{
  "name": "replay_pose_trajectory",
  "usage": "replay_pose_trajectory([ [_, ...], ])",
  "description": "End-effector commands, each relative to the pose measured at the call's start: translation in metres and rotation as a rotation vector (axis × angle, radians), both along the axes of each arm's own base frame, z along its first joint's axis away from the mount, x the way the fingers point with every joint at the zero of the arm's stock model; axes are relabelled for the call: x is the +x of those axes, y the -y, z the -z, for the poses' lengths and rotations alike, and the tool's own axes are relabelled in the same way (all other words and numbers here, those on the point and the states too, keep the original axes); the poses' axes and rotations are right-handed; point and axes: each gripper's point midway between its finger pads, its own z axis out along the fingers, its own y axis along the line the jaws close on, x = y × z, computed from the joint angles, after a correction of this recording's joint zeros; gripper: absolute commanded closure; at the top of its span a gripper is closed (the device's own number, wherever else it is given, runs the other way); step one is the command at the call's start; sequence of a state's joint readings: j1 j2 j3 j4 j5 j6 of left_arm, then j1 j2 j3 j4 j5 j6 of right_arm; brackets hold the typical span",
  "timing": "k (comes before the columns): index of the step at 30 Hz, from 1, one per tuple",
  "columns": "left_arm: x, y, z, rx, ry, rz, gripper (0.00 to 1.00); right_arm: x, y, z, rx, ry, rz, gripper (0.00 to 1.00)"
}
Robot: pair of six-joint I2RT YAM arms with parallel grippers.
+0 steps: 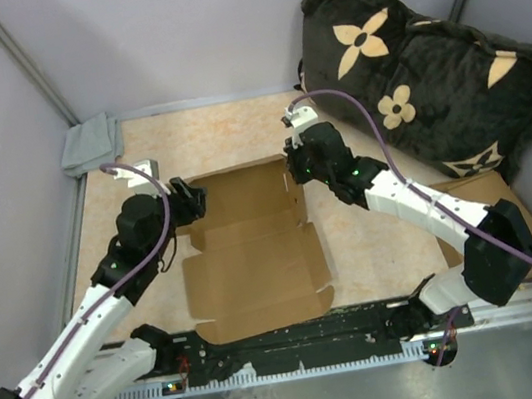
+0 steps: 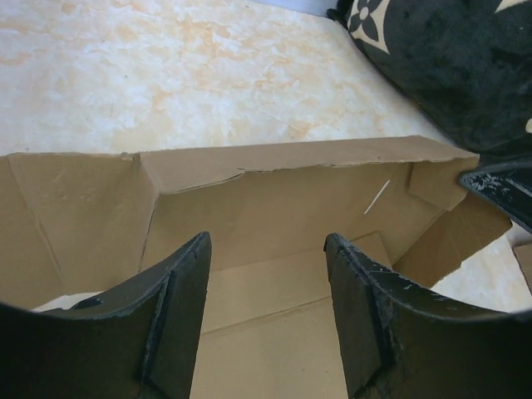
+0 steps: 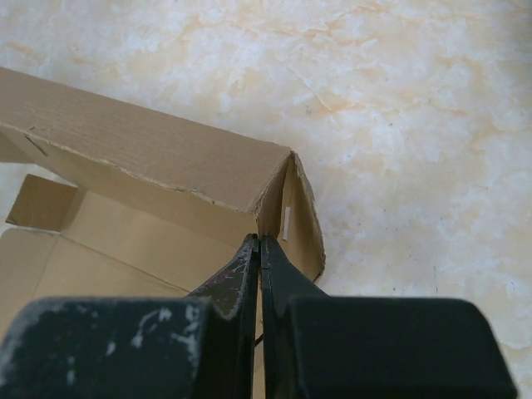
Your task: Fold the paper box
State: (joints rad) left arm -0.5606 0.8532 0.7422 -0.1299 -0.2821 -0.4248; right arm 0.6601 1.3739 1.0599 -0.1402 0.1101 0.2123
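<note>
From above, the paper box (image 1: 256, 262) lies in the middle of the marbled surface (image 1: 356, 256), between the two arms. Its far half has walls standing, while the near panel and its flaps lie flat. The left claw (image 1: 190, 199) sits at the far-left corner and the right claw (image 1: 297, 164) at the far-right corner. A black flowered pillow (image 1: 430, 82) leans in the far-right corner of the surface.

The left wrist view shows that claw's fingers (image 2: 187, 307) apart, with nothing between them, looking across the box floor at the raised, doubled-over far wall.

The right wrist view shows the other claw's fingers (image 3: 245, 266) pressed together, tips right at the box's corner side wall — whether any cardboard is nipped between them I cannot tell.

By my reading the tray is only partly formed: side walls need securing and the lid is not yet closed.
</note>
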Motion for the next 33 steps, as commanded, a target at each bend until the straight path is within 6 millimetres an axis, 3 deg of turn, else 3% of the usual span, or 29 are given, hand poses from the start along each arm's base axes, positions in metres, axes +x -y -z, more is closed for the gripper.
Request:
replay_pose_trajectory([
  [1,-0.009,0.002,-0.010,-0.041,0.019,0.026,0.36,0.010,-0.009,-0.029,0.048,0.046,0.025,0.99],
  [7,0.010,-0.001,-0.025,-0.023,0.120,-0.022,0.36,0.007,-0.011,-0.024,0.050,0.040,0.007,0.99],
  [14,0.032,0.011,-0.033,-0.069,0.079,-0.058,0.38,0.006,-0.012,-0.021,0.051,0.039,0.000,0.98],
  [20,0.040,0.020,-0.053,-0.105,0.132,-0.042,0.41,0.005,-0.010,-0.020,0.041,0.039,-0.005,0.98],
  [28,0.061,0.027,-0.016,0.003,0.091,-0.044,0.43,0.003,-0.018,-0.016,0.044,0.023,-0.044,0.97],
  [33,0.079,0.031,-0.011,0.028,0.147,-0.060,0.43,-0.001,-0.023,-0.010,0.050,0.011,-0.080,0.95],
])
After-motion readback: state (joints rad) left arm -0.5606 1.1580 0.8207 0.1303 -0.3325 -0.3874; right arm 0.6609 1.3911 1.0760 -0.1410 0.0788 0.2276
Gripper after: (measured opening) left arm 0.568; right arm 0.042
